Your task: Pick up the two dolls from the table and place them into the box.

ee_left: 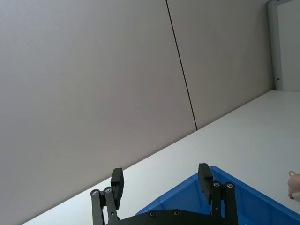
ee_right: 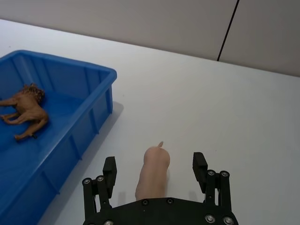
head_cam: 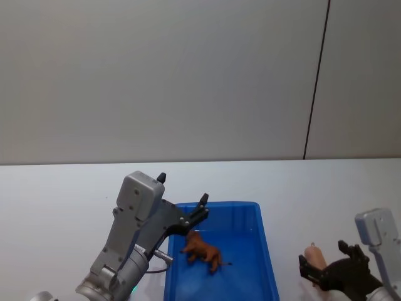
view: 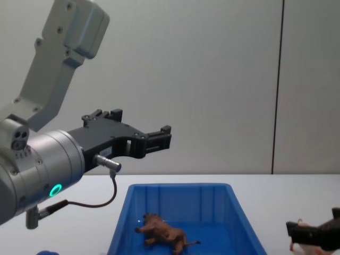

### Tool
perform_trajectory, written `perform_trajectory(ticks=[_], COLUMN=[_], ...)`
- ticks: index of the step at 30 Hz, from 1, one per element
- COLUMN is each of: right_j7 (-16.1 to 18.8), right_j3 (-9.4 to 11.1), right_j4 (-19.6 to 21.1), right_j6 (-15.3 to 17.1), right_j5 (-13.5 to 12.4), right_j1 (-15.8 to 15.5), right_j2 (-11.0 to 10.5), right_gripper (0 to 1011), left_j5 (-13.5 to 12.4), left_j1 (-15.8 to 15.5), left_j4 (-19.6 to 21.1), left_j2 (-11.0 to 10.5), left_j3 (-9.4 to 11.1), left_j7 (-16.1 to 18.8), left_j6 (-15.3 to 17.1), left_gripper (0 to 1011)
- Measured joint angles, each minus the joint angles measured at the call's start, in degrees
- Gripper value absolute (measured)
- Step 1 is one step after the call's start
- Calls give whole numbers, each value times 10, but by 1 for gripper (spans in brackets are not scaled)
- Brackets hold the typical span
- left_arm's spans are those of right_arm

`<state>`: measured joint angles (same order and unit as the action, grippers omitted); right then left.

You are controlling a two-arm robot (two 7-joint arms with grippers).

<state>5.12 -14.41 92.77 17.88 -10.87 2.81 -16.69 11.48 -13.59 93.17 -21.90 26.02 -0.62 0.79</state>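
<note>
Right wrist view is the clearest one here: the right hand is spread wide down low over the white surface, and the pale pink pig lies lengthwise between its two fingers. There's a visible gap on each side, so it looks like nothing is pinching the pig, though from the head view I honestly couldn't say whether a pad brushes it. The pig sits on the surface just beside the right-hand wall of the blue box, outside it.

The shaggy reddish-brown lion is inside the box, lying on the floor of it toward the left side.

The left hand hangs in the air above the far left corner of the box, well clear of the rim, fingers parted wide and holding nothing. In the chest view it points out level over the box, with a green ring light glowing on the arm behind it.
</note>
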Motion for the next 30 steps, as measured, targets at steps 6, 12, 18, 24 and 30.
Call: perform_trajectory(ticks=[6, 12, 18, 24, 30], right_j7=[1, 4, 6, 6, 3], right_j3=[-2, -2, -2, -1, 1], right_j4=[-8, -18, -26, -29, -25], right_j6=[6, 8, 5, 3, -3], right_j5=[0, -2, -5, -7, -7], right_j1=[-3, -5, -5, -7, -9], right_j2=[2, 3, 4, 5, 4], right_gripper=[947, 806, 632, 420, 363], left_j5=[0, 0, 0, 0, 0], left_j1=[0, 0, 0, 0, 0], left_j4=[0, 0, 0, 0, 0], left_j2=[0, 0, 0, 0, 0], left_j3=[0, 0, 0, 0, 0], left_j7=[0, 0, 0, 0, 0], left_j6=[0, 0, 0, 0, 0], left_gripper=[1001, 1001, 1001, 1001, 1001])
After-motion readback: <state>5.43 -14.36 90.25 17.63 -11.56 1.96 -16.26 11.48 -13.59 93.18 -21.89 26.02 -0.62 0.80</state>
